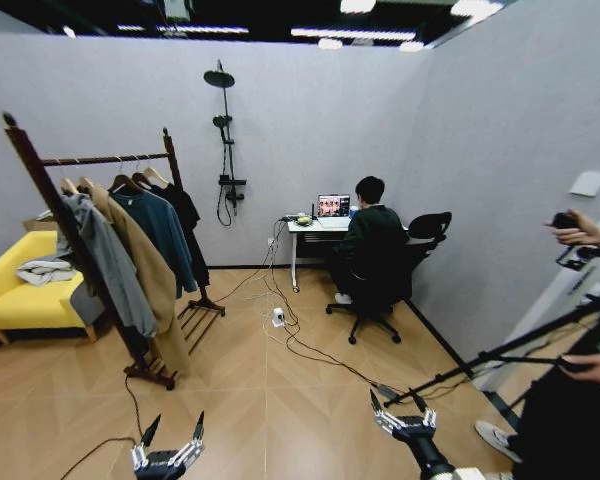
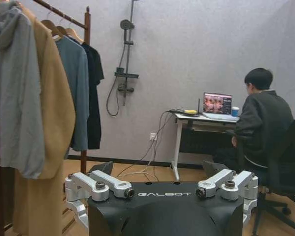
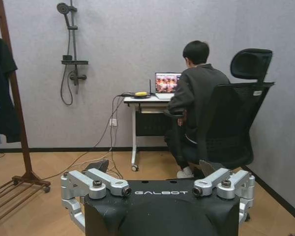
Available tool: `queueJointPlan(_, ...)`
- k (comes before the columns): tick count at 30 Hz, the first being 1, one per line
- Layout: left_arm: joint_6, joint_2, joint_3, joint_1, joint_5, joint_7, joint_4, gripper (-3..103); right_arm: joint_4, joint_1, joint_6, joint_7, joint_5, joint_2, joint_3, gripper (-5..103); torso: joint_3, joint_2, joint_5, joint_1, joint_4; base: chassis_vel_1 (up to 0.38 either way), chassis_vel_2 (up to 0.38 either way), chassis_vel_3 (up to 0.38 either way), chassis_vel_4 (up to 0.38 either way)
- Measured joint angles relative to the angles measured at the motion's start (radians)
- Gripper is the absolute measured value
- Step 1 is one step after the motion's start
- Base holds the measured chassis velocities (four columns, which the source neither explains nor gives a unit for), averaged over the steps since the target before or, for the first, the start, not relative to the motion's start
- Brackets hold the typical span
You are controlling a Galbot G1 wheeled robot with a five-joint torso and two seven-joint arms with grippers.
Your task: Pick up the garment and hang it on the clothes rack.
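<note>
Head view: nearest the camera, the left gripper [image 1: 169, 448] hangs low over the wooden floor [image 1: 280, 400], fingers spread and holding nothing, on the near side of the clothes rack [image 1: 100, 230]. The right gripper [image 1: 402, 412] sits well to the right of the rack, its fingers also spread and empty. The rack stands on the floor at the left, its rod carrying a row of hung clothes: a grey hoodie [image 1: 105, 260] at the near end, then a tan coat [image 1: 145, 270], a blue jacket [image 1: 165, 235], and at the far end the garment [image 1: 188, 225], black, on a light wooden hanger. A yellow sofa [image 1: 20, 290] sits behind the rack against the wall.

Left wrist view: the left gripper [image 2: 162, 194] fills the foreground, both fingers splayed wide apart. Beyond it the rack [image 2: 86, 29] shows the same order, the garment [image 2: 94, 98] hanging at the rod's far end just beside the blue jacket [image 2: 76, 93]; its length is hard to judge here.

Right wrist view: the right gripper [image 3: 157, 189] is wide apart and empty, with a rack post [image 3: 14, 93] and a dark edge of the garment [image 3: 2, 93] beside it.
</note>
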Motion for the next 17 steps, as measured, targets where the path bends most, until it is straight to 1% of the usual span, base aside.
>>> queueJointPlan(3, 0.000, 0.000, 0.000, 0.000, 0.000, 0.000, 0.000, 100, 0.000, 0.001, 0.000, 0.000, 0.000, 0.000, 0.000, 100, 0.000, -0.001, -0.0001, 0.001, 0.0006, -0.084, -0.026, 0.031, -0.001)
queueJointPlan(4, 0.000, 0.000, 0.000, 0.000, 0.000, 0.000, 0.000, 100, 0.000, 0.001, 0.000, 0.000, 0.000, 0.000, 0.000, 100, 0.001, -0.001, -0.0003, 0.002, 0.0012, -0.076, 0.038, 0.089, -0.021)
queueJointPlan(7, 0.000, 0.000, 0.000, 0.000, 0.000, 0.000, 0.000, 100, 0.000, 0.002, 0.000, 0.000, 0.000, 0.000, 0.000, 100, 0.001, -0.001, -0.0003, 0.002, 0.0017, -0.052, 0.046, 0.099, -0.025)
queueJointPlan(11, 0.000, 0.000, 0.000, 0.000, 0.000, 0.000, 0.000, 100, 0.000, 0.001, 0.000, 0.000, 0.000, 0.000, 0.000, 100, 0.001, -0.001, -0.0004, 0.002, 0.0006, 0.000, 0.000, 0.000, 0.000)
queueJointPlan(13, 0.000, 0.000, 0.000, 0.000, 0.000, 0.000, 0.000, 100, 0.000, 0.001, 0.000, 0.000, 0.000, 0.000, 0.000, 100, 0.000, -0.001, -0.0005, 0.001, 0.0007, 0.000, 0.000, 0.000, 0.000)
queueJointPlan(14, 0.000, 0.000, 0.000, 0.000, 0.000, 0.000, 0.000, 100, 0.000, 0.001, 0.000, 0.000, 0.000, 0.000, 0.000, 100, 0.000, -0.001, -0.0004, 0.001, 0.0012, 0.053, -0.015, -0.016, 0.020)
queueJointPlan(17, 0.000, 0.000, 0.000, 0.000, 0.000, 0.000, 0.000, 100, 0.000, 0.001, 0.000, 0.000, 0.000, 0.000, 0.000, 100, 0.000, -0.001, -0.0004, 0.001, 0.0009, 0.000, 0.000, 0.000, 0.000)
